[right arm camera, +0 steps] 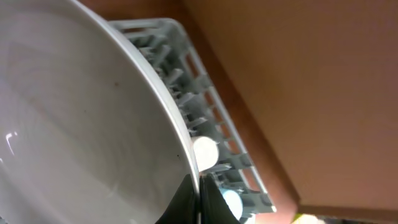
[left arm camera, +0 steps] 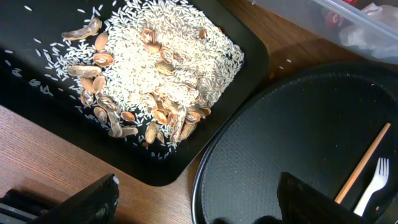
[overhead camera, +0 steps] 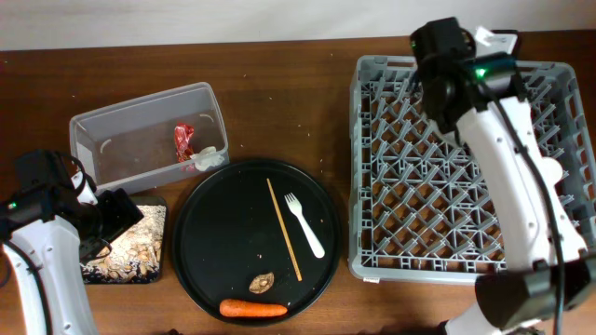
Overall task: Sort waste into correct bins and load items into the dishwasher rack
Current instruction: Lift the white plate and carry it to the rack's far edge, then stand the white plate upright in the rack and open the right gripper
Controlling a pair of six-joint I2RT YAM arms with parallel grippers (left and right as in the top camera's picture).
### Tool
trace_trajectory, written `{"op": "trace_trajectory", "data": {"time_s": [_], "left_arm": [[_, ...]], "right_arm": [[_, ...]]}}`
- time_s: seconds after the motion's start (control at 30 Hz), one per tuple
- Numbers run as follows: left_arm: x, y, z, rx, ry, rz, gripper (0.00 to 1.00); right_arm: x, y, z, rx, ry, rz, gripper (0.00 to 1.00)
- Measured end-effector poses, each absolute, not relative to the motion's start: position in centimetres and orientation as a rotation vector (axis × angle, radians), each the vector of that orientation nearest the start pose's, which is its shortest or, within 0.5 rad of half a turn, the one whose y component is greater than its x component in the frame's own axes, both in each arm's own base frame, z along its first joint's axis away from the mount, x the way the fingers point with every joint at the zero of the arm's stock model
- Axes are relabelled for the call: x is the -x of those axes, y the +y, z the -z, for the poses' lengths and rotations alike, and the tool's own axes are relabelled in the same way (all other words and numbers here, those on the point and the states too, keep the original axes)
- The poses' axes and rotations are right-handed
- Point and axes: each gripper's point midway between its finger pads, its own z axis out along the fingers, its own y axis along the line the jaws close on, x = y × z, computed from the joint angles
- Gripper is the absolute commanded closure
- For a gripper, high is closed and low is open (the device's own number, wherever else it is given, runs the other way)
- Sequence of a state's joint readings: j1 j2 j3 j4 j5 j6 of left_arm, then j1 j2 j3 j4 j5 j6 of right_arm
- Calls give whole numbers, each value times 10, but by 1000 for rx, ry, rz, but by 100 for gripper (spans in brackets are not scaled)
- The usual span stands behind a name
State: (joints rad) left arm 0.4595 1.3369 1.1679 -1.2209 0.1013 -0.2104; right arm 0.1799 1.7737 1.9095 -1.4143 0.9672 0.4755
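Right gripper (right arm camera: 199,198) is closed on the rim of the white round plate (right arm camera: 81,112), which is held steeply tilted over the far side of the dishwasher rack (right arm camera: 208,115), with pegs beneath. The right arm extends across the rack, wrist pitched down. Left gripper (left arm camera: 199,205), wide open and empty, hangs well left of the rack.

Left arm (overhead camera: 37,265) and right arm (overhead camera: 512,167) had white tubular link shells. Joint housings (overhead camera: 438,46) were black. A green indicator lamp (overhead camera: 480,71) was lit on each arm. A thin black cable (overhead camera: 538,186) followed the right arm. The left tool (left arm camera: 199,208) had black fingers (left arm camera: 93,198).
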Motion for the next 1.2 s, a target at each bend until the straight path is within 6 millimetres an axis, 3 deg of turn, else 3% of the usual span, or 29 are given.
{"op": "trace_trajectory", "data": {"time_s": [0.17, 0.43, 0.6, 0.8, 0.87, 0.93, 0.97, 1.07, 1.2], "left_arm": [[-236, 97, -147, 956, 2788, 115, 19], [-236, 97, -147, 956, 2787, 115, 19], [-236, 97, -147, 955, 2786, 119, 19], [-238, 96, -148, 951, 2780, 136, 19], [-239, 95, -148, 950, 2780, 141, 19], [-239, 95, -148, 950, 2780, 142, 19], [-239, 95, -148, 949, 2779, 145, 19], [-239, 95, -148, 950, 2779, 146, 19], [-239, 95, -148, 950, 2779, 146, 19]], "right_arm": [[-388, -95, -270, -568, 2357, 1157, 96], [-404, -93, -222, -512, 2458, 1233, 96], [-407, -87, -208, -510, 2505, 1192, 95], [-406, -49, -191, -453, 2617, 1026, 91], [-406, -33, -186, -414, 2648, 974, 68], [-406, -9, -178, -382, 2693, 877, 50], [-405, -1, -176, -361, 2708, 853, 47], [-398, 30, -168, -294, 2777, 752, 44], [-388, 41, -163, -267, 2841, 706, 41]]}}
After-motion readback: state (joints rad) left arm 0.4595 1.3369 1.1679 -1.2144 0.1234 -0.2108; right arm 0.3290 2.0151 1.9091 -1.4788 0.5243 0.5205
